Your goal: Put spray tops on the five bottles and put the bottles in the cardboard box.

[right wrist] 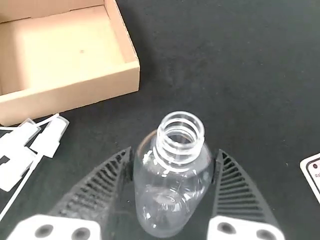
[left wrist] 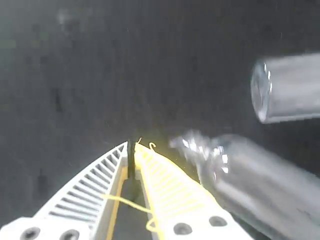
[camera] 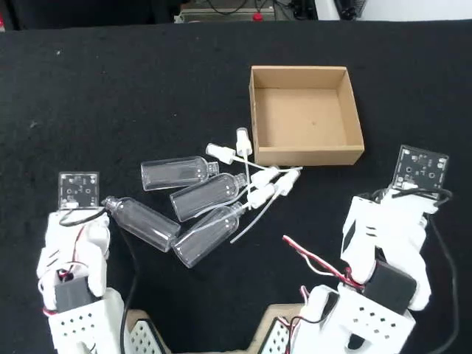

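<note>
Bottle (right wrist: 172,187) sits clamped in right gripper (right wrist: 174,151) near cardboard box (right wrist: 75,95) | left gripper (left wrist: 131,146) pinched closed, empty, well apart from cardboard box

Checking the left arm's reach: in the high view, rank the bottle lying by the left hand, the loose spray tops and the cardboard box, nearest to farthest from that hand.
1. Bottle: its neck beside the left hand.
2. Spray tops: clustered mid-table.
3. Cardboard box: farthest, set back beyond the tops.

Right hand (right wrist: 173,151) clamps uncapped bottle (right wrist: 172,175) — box (right wrist: 75,95) beyond.
</note>
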Robot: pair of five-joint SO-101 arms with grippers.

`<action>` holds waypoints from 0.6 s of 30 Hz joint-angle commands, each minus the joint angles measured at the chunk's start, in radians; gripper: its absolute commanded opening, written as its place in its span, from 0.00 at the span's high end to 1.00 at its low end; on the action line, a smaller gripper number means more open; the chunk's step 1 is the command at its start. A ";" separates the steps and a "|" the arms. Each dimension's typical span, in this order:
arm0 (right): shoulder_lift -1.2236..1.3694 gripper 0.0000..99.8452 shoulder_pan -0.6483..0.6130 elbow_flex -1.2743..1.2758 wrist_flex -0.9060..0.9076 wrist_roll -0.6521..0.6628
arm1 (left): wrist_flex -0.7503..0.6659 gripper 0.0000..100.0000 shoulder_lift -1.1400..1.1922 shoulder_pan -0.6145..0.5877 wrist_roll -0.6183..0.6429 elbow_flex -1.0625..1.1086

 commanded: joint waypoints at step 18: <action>0.004 0.81 -0.052 -0.105 0.005 0.008 | 0.322 0.84 1.181 0.516 0.290 -1.199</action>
